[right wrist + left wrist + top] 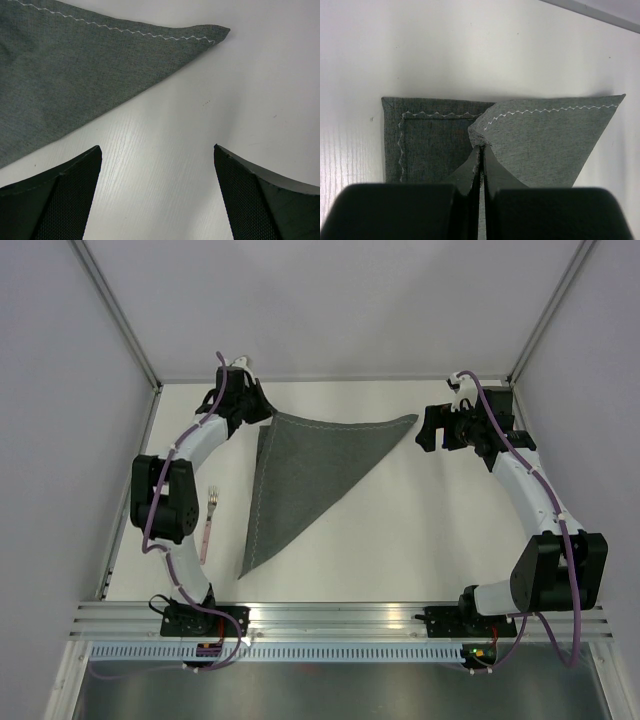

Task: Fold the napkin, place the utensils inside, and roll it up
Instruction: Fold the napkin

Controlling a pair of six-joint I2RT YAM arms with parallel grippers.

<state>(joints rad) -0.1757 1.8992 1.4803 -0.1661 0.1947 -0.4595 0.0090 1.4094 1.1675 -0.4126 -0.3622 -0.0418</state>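
The dark grey napkin (300, 465) lies folded into a triangle, one point toward the near edge and one toward the right. My left gripper (264, 414) is at its far left corner, shut on the upper layer. In the left wrist view that layer of the napkin (545, 145) puckers at the closed left gripper (481, 148), with the lower corner flat underneath. My right gripper (426, 430) hovers open just past the right point. In the right wrist view the napkin (75, 65) lies ahead of the open right gripper (156, 148), apart from it. A fork (210, 515) lies left of the napkin.
The left arm's elbow (165, 495) stands beside the fork. Grey walls with metal posts (120, 320) close the table's back and sides. An aluminium rail (340, 615) runs along the near edge.
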